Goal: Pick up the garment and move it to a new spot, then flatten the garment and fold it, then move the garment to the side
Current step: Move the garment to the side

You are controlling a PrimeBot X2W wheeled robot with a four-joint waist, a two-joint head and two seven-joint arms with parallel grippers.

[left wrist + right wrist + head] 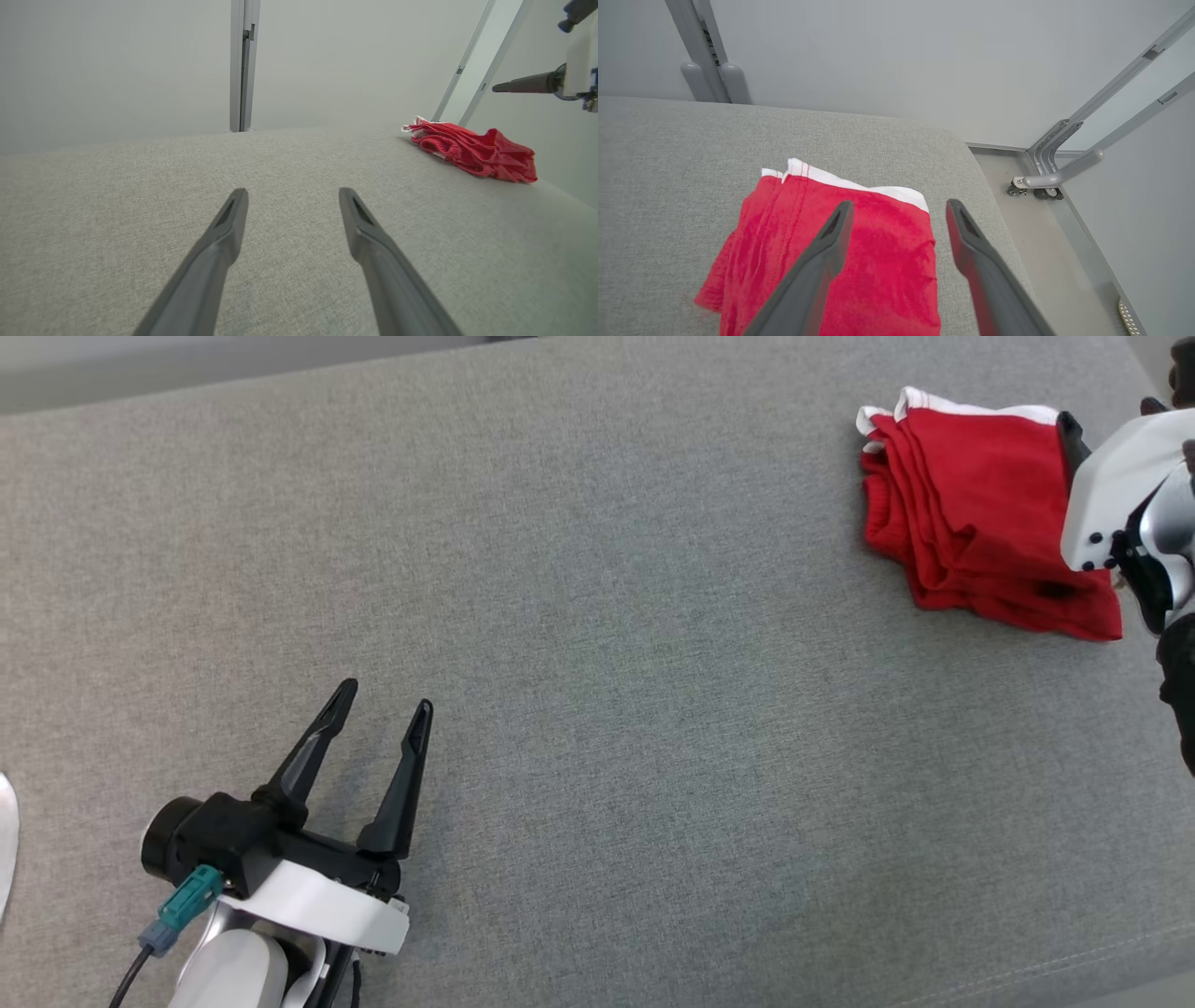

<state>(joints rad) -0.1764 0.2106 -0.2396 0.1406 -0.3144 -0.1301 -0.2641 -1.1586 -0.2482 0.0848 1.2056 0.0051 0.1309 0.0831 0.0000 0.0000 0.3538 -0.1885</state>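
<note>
The garment (980,513) is a red cloth with white trim, folded into a compact stack at the far right of the grey padded table (597,672). From the left wrist the garment (472,149) lies far off to the right. My right gripper (899,210) hovers open just above the garment (878,261), nothing between its fingers; its white wrist housing (1120,495) overlaps the stack's right edge in the head view. At the lower left my left gripper (385,700) rests open and empty over bare table, and its own view shows the left gripper (292,196) the same way.
The table's right edge (994,196) runs close beside the garment, with floor and a grey metal frame on castors (1045,182) beyond it. A grey upright post (243,65) stands behind the table's far edge. A pale object (5,840) peeks in at the left border.
</note>
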